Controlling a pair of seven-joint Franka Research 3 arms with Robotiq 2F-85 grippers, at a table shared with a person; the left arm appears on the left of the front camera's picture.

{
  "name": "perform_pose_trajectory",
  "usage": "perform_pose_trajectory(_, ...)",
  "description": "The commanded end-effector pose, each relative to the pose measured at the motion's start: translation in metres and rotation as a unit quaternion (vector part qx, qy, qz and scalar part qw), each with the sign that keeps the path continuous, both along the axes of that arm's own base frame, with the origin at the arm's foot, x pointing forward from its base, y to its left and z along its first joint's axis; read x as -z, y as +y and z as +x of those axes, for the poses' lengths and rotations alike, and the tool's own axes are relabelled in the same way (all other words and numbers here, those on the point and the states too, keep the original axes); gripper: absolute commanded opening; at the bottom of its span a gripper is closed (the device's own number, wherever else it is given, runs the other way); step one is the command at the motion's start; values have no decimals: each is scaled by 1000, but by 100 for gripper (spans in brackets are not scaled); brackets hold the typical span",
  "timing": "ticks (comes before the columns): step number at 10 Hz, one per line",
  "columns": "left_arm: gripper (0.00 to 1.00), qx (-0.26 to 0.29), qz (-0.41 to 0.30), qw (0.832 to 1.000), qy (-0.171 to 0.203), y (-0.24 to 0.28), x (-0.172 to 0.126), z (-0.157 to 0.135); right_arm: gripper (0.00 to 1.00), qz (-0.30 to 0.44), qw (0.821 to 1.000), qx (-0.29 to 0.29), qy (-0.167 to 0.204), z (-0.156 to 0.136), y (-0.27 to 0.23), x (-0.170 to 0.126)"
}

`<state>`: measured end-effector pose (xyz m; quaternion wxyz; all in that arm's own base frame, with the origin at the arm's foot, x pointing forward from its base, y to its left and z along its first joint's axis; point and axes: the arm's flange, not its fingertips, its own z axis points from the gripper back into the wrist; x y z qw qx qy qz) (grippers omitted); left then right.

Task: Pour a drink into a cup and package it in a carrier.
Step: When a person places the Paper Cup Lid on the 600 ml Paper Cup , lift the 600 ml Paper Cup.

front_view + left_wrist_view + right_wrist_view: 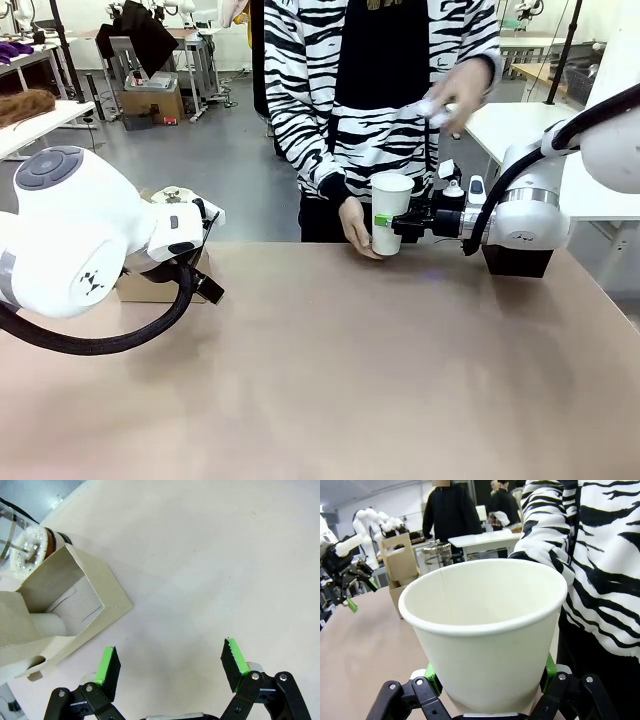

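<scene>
One white paper cup [390, 212], open-topped with no lid on it, stands upright at the far edge of the table [350, 390], right of the middle. The right gripper [397, 222] is clenched on its lower wall, green pads pressed to either side. A person's hand [357, 228] cups the left side of the cup, touching it. Well apart, at the far left, the brown carrier [65, 600] rests on the table beside a glass jug [22, 550]. The left gripper [172, 665] hangs just beside the carrier, jaws spread wide and holding nothing.
</scene>
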<state>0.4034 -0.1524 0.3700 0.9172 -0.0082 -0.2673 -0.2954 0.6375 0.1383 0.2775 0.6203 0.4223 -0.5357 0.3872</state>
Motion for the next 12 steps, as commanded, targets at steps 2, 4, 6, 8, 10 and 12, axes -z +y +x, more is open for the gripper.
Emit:
perform_pose_trajectory(2,100,0,-2,1000,0,0,0,0,86,7,1000,5,-3,-2,3,-2)
perform_pose_trajectory(4,100,0,-2,1000,0,0,0,0,86,7,1000,5,-3,-2,3,-2)
perform_pose_trajectory(6,100,0,-2,1000,0,0,0,0,86,7,1000,5,-3,-2,3,-2)
perform_pose_trajectory(8,100,0,-2,1000,0,0,0,0,86,7,1000,5,-3,-2,3,-2)
perform_pose_trajectory(10,100,0,-2,1000,0,0,0,0,86,7,1000,5,-3,-2,3,-2)
perform_pose_trajectory(12,100,0,-2,1000,0,0,0,0,86,7,1000,5,-3,-2,3,-2)
